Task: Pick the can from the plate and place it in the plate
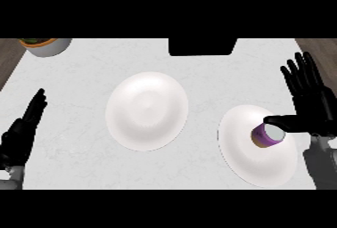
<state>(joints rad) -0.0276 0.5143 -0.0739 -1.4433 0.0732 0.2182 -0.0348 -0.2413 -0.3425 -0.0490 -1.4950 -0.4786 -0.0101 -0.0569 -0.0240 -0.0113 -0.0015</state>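
A small purple can [268, 135] with a pale top stands on the right white plate [247, 151], at about that plate's middle. My right hand [314, 104] is just right of the can, fingers straight and pointing up, thumb stretched left over the can's top edge. A second white plate [147, 110] lies bare at the middle of the counter. At the left edge my left hand [21, 131] rests open, fingers up, well clear of both plates.
A grey pot with a plant [45, 45] sits at the far left corner of the white counter. A black block [202, 46] stands at the back edge, behind the middle plate. Dark wood floor shows past both side edges.
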